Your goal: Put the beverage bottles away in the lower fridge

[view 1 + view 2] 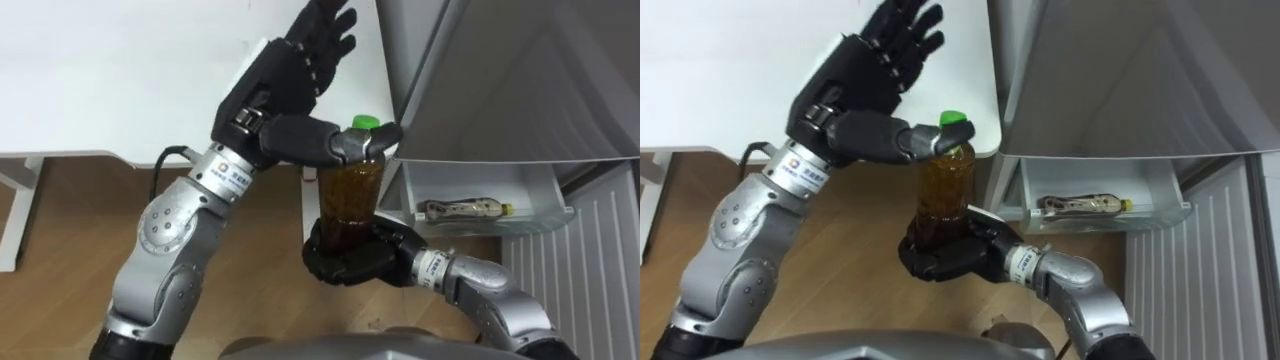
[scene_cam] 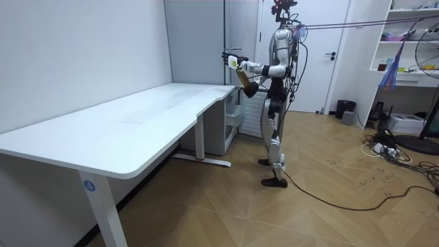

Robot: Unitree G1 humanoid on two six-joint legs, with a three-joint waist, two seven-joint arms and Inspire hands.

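Right robot hand (image 1: 345, 258) grasps the base of the upright brown drink bottle (image 1: 350, 200), held beyond the surface (image 1: 120, 80) corner edge, near the fridge (image 1: 520, 80). Left robot hand (image 1: 285, 80) is released, fingers straight, thumb against the bottle neck. A second bottle (image 1: 465, 210) lies in the open lower compartment (image 1: 480, 185).

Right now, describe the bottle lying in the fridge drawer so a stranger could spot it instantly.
Start at the tall grey fridge on the robot's right, then drop to its white pulled-out drawer. The bottle lies on its side inside, untouched, with a pale label, unlike the upright green-capped bottle of brown drink gripped in the robot's right hand.
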